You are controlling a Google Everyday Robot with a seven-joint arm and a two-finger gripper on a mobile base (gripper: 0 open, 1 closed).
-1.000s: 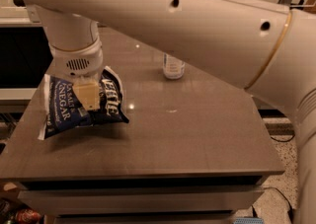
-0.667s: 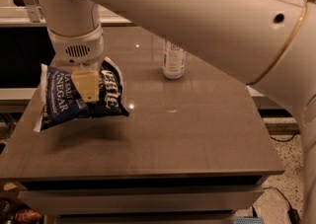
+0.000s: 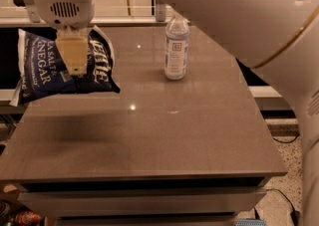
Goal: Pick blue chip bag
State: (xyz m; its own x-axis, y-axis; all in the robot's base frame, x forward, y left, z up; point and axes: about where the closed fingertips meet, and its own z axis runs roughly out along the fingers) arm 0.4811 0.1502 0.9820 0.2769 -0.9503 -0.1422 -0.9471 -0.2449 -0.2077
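Observation:
The blue chip bag [image 3: 45, 68] is dark navy with white lettering and hangs in the air at the left, clear of the table, casting a shadow below it. My gripper [image 3: 74, 56] comes down from the white wrist at the top left and is shut on the bag's middle; one tan finger [image 3: 74, 51] lies across the bag's front. The bag tilts slightly, its lower left end drooping past the table's left edge.
A clear plastic bottle [image 3: 176, 48] with a white label stands upright at the back middle of the brown table [image 3: 164, 135]. My large white arm fills the upper right. A shelf and railing run behind the table.
My gripper has risen with the bag held in it; the bag has come up off the table and now hangs higher in view.

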